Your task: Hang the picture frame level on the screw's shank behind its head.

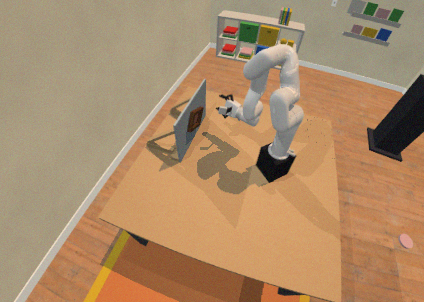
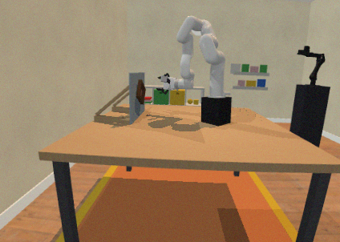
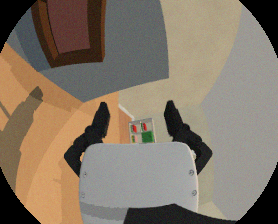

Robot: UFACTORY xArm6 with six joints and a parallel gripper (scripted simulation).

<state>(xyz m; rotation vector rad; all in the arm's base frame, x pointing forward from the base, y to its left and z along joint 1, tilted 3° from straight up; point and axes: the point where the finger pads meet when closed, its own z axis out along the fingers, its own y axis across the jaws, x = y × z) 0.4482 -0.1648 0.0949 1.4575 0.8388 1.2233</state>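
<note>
The brown picture frame (image 1: 195,119) (image 2: 140,92) (image 3: 96,35) is at the front face of the upright grey board (image 1: 201,96) (image 2: 133,87) (image 3: 135,60). Its edges look tilted against the board's edges in the top view. The screw is not visible, so I cannot tell how the frame is seated. My gripper (image 1: 220,103) (image 2: 159,84) (image 3: 136,108) is open and empty. It is in the air in front of the board, beyond the frame toward the shelf end, and touches neither. In the wrist view the frame is at upper left, partly cut off.
Wooden struts (image 1: 162,146) (image 2: 105,118) brace the board from behind on the table (image 1: 225,254) (image 2: 188,147). The arm's black base (image 1: 275,164) (image 2: 216,110) stands to the right. A shelf unit (image 1: 218,34) and a black pedestal (image 1: 400,119) (image 2: 310,111) stand off the table.
</note>
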